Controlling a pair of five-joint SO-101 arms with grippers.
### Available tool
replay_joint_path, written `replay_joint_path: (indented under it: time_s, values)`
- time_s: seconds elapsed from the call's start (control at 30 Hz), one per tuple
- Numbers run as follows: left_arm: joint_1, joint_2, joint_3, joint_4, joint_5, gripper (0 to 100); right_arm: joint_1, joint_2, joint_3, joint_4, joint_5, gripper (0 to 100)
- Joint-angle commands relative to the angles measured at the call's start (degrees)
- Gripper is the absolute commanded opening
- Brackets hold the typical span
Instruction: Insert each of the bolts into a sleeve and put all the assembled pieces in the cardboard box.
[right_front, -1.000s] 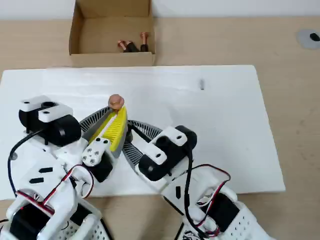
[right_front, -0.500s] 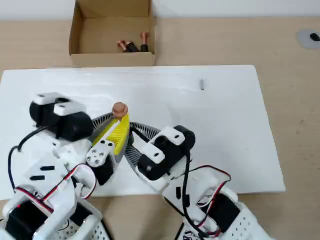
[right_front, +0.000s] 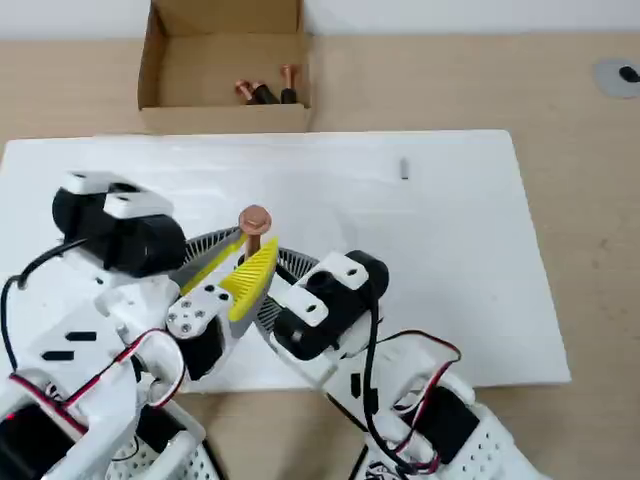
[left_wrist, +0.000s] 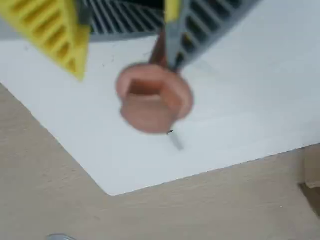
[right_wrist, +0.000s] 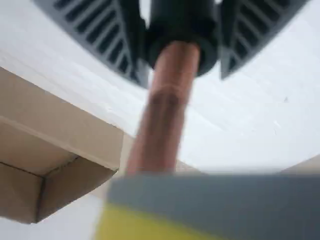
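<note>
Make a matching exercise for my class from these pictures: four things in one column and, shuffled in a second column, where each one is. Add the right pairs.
Things
1. copper bolt
2. black sleeve
3. assembled pieces
4. white sheet

Places
A. inside the cardboard box
B. spread flat on the table
C. gripped in the right claw
D. shank pushed into the sleeve, head sticking out

Pairs: 1-D, 2-C, 3-A, 4-B
</note>
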Motion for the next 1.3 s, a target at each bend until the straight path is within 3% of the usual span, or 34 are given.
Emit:
replay_joint_path:
  time_s: [0.0,0.83,1.03,1.27]
  values:
    - [-3.6,1.5,-4.9,-0.1,-0.4,13,-0.2,-0.6,-3.4,-0.2,-0.2,0.9]
    - [-5.5,2.2,-6.8,1.9,-0.7,14,2.9,-0.5,-3.6,-0.5,1.5,0.9]
    - [3.5,2.2,-8.2,6.0,-5.5,4,2.9,-0.5,-3.5,-0.5,1.5,0.9]
    - [4.4,2.2,-8.3,5.9,-5.4,4,2.9,-0.5,-3.5,-0.5,1.5,0.9]
